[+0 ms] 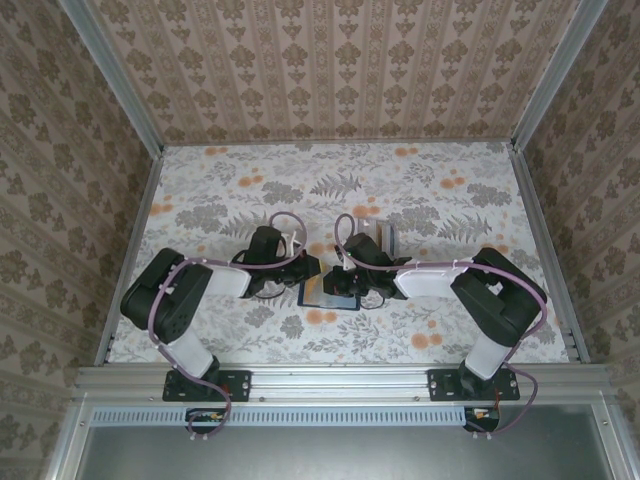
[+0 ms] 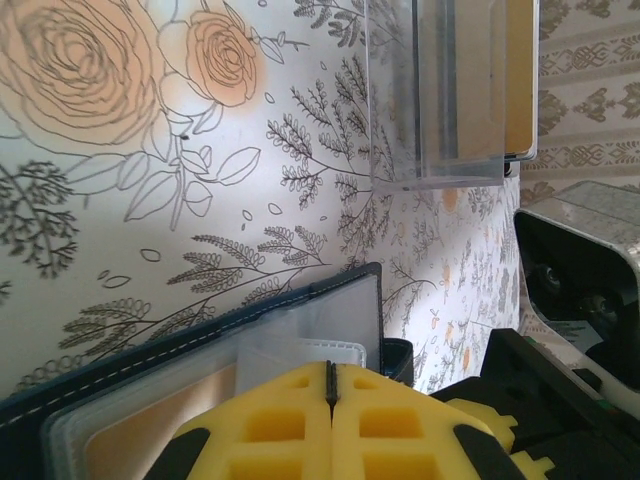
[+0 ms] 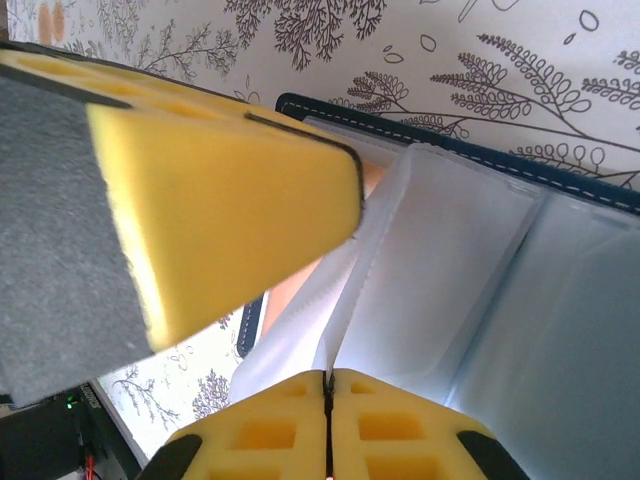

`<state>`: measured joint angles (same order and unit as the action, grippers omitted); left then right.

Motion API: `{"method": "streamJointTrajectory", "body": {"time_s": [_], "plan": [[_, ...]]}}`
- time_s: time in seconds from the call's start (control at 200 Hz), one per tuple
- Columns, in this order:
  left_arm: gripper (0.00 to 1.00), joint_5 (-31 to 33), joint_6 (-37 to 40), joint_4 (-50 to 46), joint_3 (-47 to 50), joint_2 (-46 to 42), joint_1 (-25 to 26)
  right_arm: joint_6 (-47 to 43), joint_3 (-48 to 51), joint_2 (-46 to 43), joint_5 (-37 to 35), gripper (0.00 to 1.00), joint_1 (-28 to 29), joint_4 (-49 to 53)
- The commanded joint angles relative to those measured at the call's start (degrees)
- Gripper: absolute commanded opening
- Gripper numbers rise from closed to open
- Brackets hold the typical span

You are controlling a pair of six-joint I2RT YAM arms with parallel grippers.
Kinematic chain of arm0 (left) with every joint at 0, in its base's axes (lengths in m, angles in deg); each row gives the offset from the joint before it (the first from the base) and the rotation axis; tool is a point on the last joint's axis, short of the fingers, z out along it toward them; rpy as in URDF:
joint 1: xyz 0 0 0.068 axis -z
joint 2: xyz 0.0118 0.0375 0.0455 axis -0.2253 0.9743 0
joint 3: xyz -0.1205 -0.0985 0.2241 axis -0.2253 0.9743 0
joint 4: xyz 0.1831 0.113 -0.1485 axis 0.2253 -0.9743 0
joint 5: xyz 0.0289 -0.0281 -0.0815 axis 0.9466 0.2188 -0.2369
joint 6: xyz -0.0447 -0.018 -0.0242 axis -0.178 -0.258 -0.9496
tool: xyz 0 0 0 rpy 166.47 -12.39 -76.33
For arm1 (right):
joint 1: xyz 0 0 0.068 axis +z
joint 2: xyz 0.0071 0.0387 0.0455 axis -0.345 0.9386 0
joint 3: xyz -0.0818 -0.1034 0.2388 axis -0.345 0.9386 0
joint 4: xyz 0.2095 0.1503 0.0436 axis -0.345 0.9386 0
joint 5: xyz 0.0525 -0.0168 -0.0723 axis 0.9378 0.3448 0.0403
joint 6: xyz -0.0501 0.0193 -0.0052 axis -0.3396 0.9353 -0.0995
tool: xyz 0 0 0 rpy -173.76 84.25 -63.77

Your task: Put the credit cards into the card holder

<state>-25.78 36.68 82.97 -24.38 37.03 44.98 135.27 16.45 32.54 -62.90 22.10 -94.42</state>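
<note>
Bright, soft, even light, faint shadows; wrist views blur up close; glare whitens the card holder (image 3: 480,250)

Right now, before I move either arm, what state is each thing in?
card holder: open, clear sleeves exposed
left gripper: shut, tips at a sleeve edge
right gripper: closing on a sleeve of the card holder
clear rack: standing, holding an orange-tan card

The card holder (image 2: 150,358) was matt navy with a stitched edge, its sleeves (image 3: 450,270) glossy clear plastic. The rack (image 2: 450,90) was smooth clear plastic; the table cover (image 2: 120,220) matt print.
</note>
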Motion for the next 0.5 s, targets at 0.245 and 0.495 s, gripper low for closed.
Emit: {"method": "streamJointTrajectory", "body": {"time_s": [0.245, 0.495], "plan": [[0.23, 5.5, 9.1, -12.7, -0.4, -7.1, -2.2, -0.1, 5.0, -6.7, 0.0, 0.02, -1.1, -1.1], [0.38, 11.1, 15.0, -22.1, -2.2, -11.1, -2.2, -2.4, 8.5, -12.7, -2.5, 0.07, -3.7, 6.5]]}}
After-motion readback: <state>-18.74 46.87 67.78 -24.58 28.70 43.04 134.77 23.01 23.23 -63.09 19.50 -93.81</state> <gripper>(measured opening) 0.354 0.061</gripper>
